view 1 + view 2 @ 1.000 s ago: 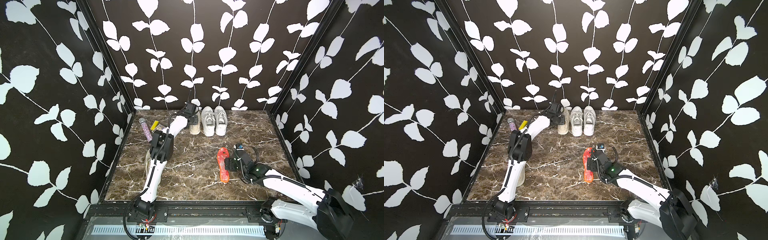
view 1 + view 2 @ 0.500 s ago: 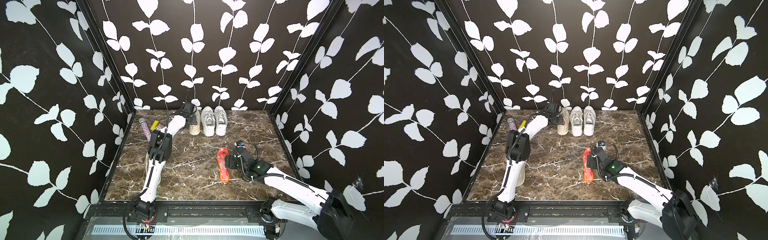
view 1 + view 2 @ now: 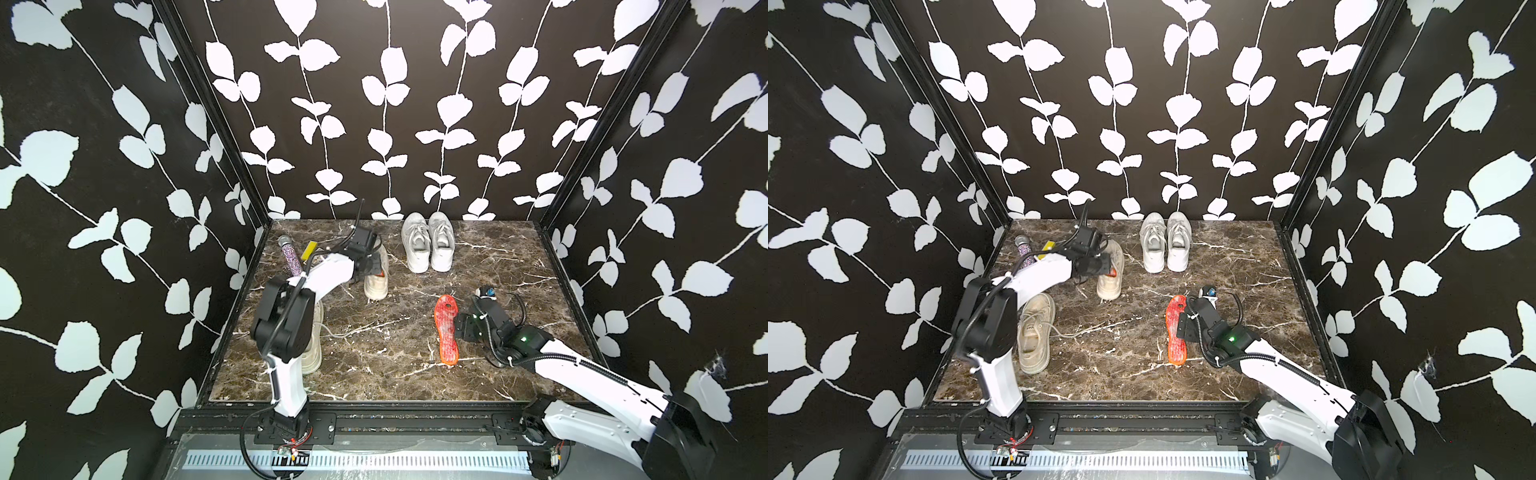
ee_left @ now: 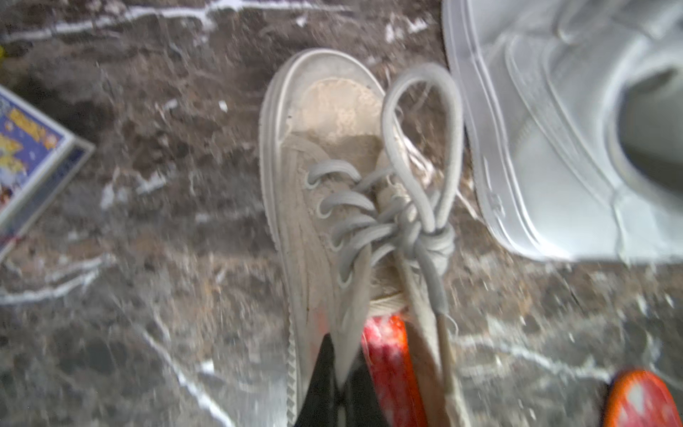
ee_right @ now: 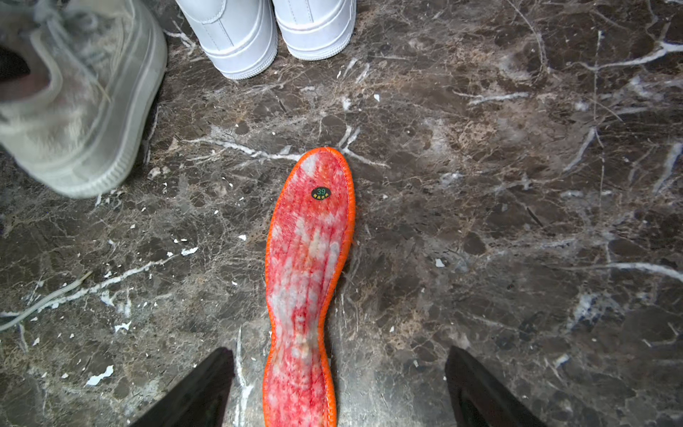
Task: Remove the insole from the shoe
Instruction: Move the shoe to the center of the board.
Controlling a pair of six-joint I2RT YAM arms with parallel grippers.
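**One insole out on the marble, one inside the gripped shoe**

The marble tabletop [image 3: 374, 332] is the floor of a booth with leaf-patterned walls. The left arm [image 3: 286, 320] reaches toward the back. The right arm [image 3: 582, 374] stretches low over the near right side. A pair of white sneakers [image 3: 428, 243] stands side by side at the back wall. A second beige shoe [image 3: 1036, 332] lies beside the left arm's lower column, laces trailing onto the marble.

The beige shoe [image 3: 377, 282] sits tilted near the sneakers, well apart from its mate. A loose insole [image 5: 306, 258], red with an orange rim, lies flat on the marble in front of the right arm. Another insole [image 4: 388, 355] of the same colours is inside the beige shoe, showing at the opening.

The left gripper [image 4: 343, 355] is pinched tight on the collar of the beige shoe (the wrist view is blurred, but beige fabric sits between the black fingers). The right gripper [image 5: 339, 351] is spread wide, a finger on either side of the loose insole's narrow part, touching neither edge.

A glittery microphone [image 3: 291, 258] lies at the back left. A small dark sticker [image 5: 320, 193] on the loose insole reads 39.
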